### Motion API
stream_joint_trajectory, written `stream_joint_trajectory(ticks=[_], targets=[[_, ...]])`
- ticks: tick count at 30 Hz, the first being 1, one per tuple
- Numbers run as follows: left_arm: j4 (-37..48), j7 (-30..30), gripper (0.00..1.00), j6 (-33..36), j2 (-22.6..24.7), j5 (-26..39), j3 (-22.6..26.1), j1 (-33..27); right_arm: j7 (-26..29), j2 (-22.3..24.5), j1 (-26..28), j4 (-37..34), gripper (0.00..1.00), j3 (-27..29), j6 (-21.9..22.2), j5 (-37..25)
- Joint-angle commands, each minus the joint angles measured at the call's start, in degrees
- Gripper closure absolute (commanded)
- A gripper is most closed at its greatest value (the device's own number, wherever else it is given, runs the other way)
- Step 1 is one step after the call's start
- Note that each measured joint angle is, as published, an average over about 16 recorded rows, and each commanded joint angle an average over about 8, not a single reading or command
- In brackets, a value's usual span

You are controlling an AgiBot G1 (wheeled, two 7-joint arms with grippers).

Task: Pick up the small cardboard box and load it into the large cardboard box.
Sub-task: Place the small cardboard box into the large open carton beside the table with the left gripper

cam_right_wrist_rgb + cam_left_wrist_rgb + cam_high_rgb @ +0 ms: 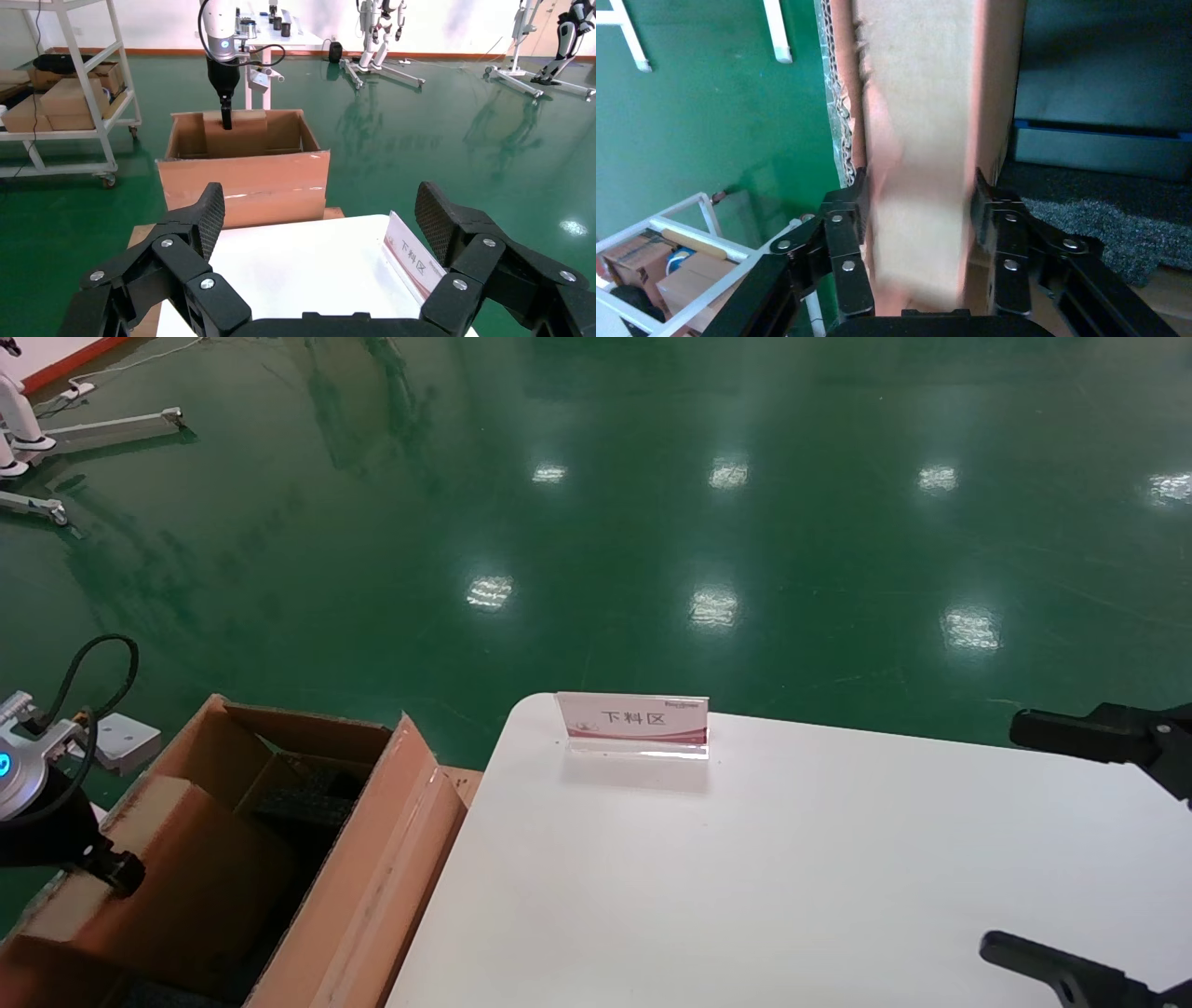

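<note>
The left gripper (919, 210) is letting go of the small cardboard box (923, 140) it held across its narrow faces, one pad on each side, the carton's long axis running straight away from the fingers. Judged from the head and right wrist views, it is partly inside the large cardboard box (372, 859), near that carton's outer wall, with black foam (1088, 210) below; the release is already under way. The right gripper (320, 217), fingers spread wide and holding nothing, hovers over the white table (792, 877) well away from the large carton. A small sign (633, 721) stands at the table's far edge, green floor (652, 477) beyond.
</note>
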Motion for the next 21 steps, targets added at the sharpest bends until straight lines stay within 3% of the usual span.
stream_joint_trajectory(ticks=[1, 21], targets=[[0.0, 0.0, 0.0, 0.0, 0.0, 0.0, 0.0, 0.0, 0.0, 0.0, 0.0, 0.0, 0.0, 0.0, 0.0, 0.0], [-0.7, 2.8, 0.0, -0.5, 1.0, 0.7, -2.8, -1.0, 0.0, 0.0, 0.0, 0.0, 0.0, 0.0, 0.0, 0.0]])
